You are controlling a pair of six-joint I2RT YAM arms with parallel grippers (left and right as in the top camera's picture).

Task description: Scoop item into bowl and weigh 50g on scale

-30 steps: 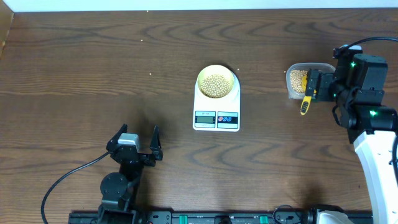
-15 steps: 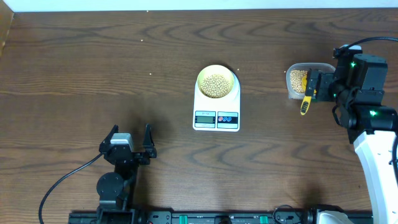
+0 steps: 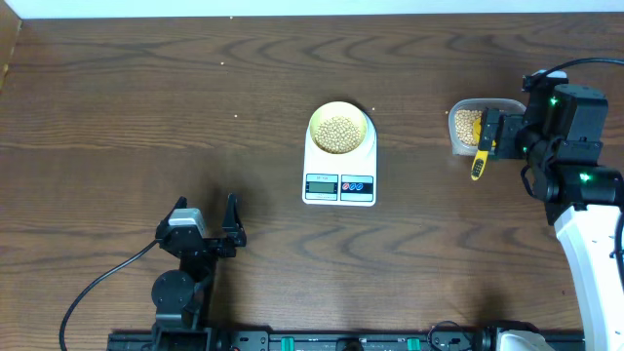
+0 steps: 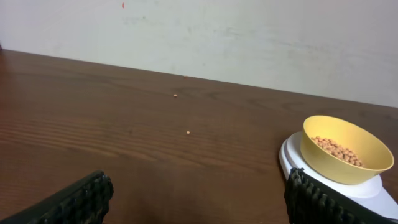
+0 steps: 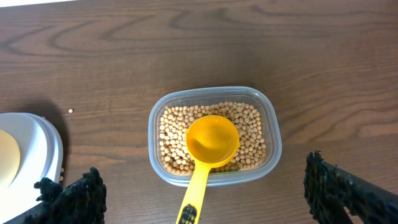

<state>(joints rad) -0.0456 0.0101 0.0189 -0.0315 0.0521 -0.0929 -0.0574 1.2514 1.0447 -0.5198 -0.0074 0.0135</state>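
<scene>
- two arms stood at a dark wooden table (image 3: 127, 97); i watched from overhead and through both wrist cameras.
- the left gripper (image 3: 206, 207) hung raised near the front edge on the robot's left, well apart from the scale. its jaws were spread wide with nothing between them.
- the right gripper (image 3: 490, 132) hung over a clear plastic container (image 5: 274, 134) on the right side. its jaws were also spread wide and gripped nothing.
- the scale (image 3: 339, 168), white and rectangular, stood in the middle of the table with its display and buttons facing the robot. the reading was too small for me to make out.
- the bowl (image 4: 336, 163), pale yellow, sat on the scale's platform at the end far from the display.
- tan beans (image 3: 339, 133) covered the bottom of the bowl, and many more filled the container.
- a yellow scoop (image 5: 212, 140) lay in the container, its round cup facing up and empty on top of the beans, its handle reaching out over the near rim, below the gap in the right jaws.
- a few stray beans (image 4: 188, 132) lay on the bare wood to the left of the scale.
</scene>
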